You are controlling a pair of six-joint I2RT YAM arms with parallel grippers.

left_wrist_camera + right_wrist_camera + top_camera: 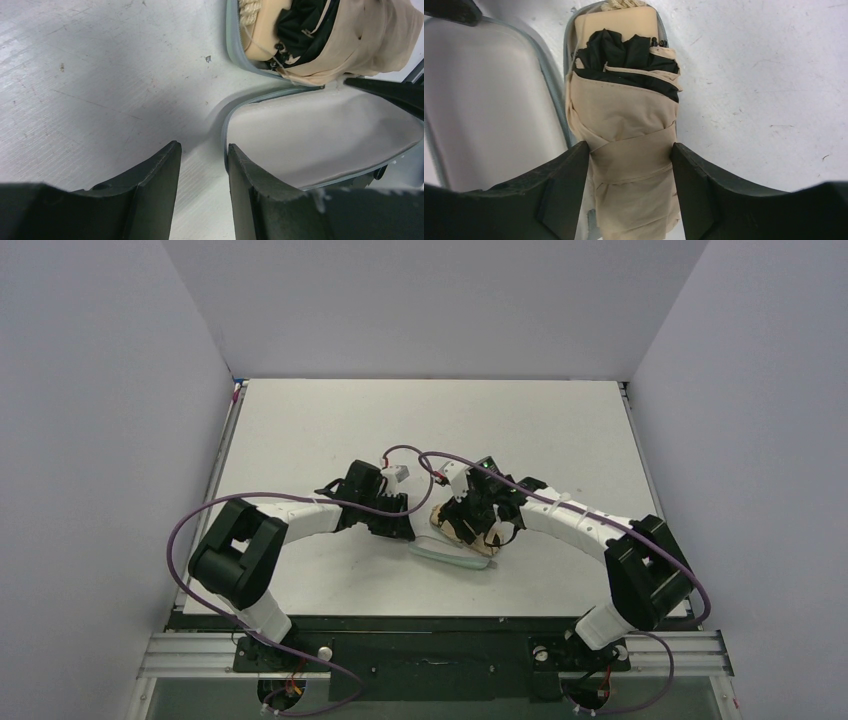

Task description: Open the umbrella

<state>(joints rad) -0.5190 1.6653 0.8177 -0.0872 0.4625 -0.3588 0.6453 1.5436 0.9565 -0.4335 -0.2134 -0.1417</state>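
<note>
The umbrella point(624, 110) is folded, tan fabric wrapped by its strap, black lining showing near the beige handle point(616, 25). It lies in one half of the open mint-green case point(235, 50). My right gripper point(630, 150) has its fingers pressed on both sides of the bundle at the strap; in the top view it point(478, 520) covers most of the umbrella point(445, 515). My left gripper point(204, 147) is slightly open with only table between its fingers, and its right finger point(250, 175) touches the rim of the empty case lid point(320, 135). In the top view it point(408, 530) is just left of the case.
The empty lid point(455, 555) lies flat towards the near side of the white table point(330, 430). The two arms meet at the table's middle, purple cables point(200, 515) looping over them. Grey walls stand on three sides. The left finger's tip point(451, 10) shows at the lid's far end.
</note>
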